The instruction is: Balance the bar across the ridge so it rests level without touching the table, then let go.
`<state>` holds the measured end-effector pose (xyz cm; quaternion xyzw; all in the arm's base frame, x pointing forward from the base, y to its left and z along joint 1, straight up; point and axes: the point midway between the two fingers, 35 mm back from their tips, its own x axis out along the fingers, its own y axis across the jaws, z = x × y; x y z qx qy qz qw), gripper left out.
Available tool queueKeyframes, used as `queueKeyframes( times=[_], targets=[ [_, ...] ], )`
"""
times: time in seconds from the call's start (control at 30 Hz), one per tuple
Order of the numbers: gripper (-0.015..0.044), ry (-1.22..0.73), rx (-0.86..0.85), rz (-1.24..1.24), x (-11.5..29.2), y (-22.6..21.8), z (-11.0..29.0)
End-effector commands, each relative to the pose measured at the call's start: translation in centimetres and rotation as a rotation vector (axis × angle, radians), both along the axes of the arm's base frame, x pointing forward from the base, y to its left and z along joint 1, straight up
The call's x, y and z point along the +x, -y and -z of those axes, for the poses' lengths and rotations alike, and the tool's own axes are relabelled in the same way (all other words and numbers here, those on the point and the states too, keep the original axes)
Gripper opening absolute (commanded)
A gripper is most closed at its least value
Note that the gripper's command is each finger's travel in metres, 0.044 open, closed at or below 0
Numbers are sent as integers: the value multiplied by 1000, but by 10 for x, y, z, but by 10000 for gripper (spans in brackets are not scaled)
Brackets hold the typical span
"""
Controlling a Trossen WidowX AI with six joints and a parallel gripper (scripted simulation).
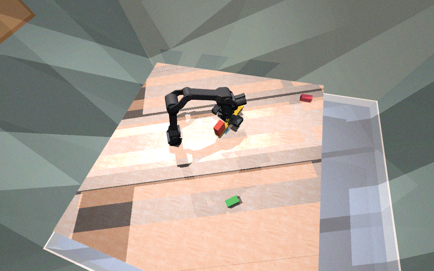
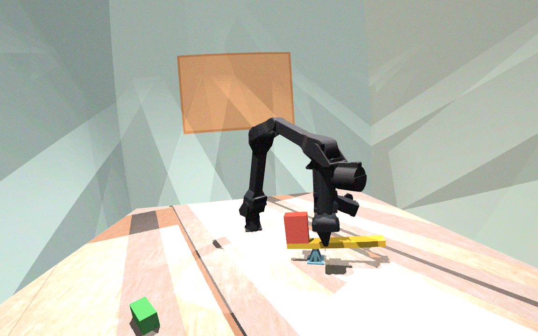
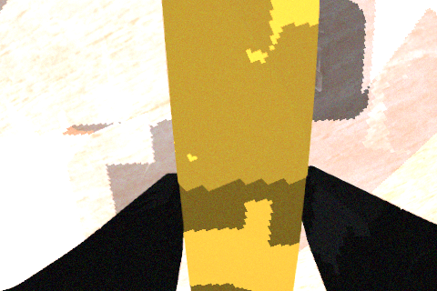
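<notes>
A yellow bar [image 2: 354, 241] [image 1: 238, 110] [image 3: 239, 91] with a red block [image 2: 296, 227] [image 1: 219, 127] fixed on one end lies level across a small blue ridge [image 2: 315, 256]. Both ends are off the table in the exterior view. My gripper [image 2: 325, 241] [image 1: 231, 121] [image 3: 243, 225] points straight down and is shut on the bar, just beside the red block and about over the ridge. In the wrist view the black fingers flank the bar on both sides. The ridge is hidden in the wrist view.
A green block [image 1: 232, 201] [image 2: 144, 314] lies near the table's front. A small red block [image 1: 306, 97] lies at the far right corner. An orange panel [image 2: 236, 92] hangs on the back wall. The table [image 1: 211, 235] ends at a pale rim on the right.
</notes>
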<state>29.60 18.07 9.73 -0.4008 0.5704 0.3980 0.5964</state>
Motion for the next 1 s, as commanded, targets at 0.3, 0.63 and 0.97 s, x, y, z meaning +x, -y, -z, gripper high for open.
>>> queueKeyframes(
  times=[0.3, 0.63, 0.97],
  targets=[
    [0, -4, 0, 1, 0, 0, 4],
    [0, -4, 0, 1, 0, -1, 5],
    [0, -4, 0, 1, 0, -1, 6]
  ],
)
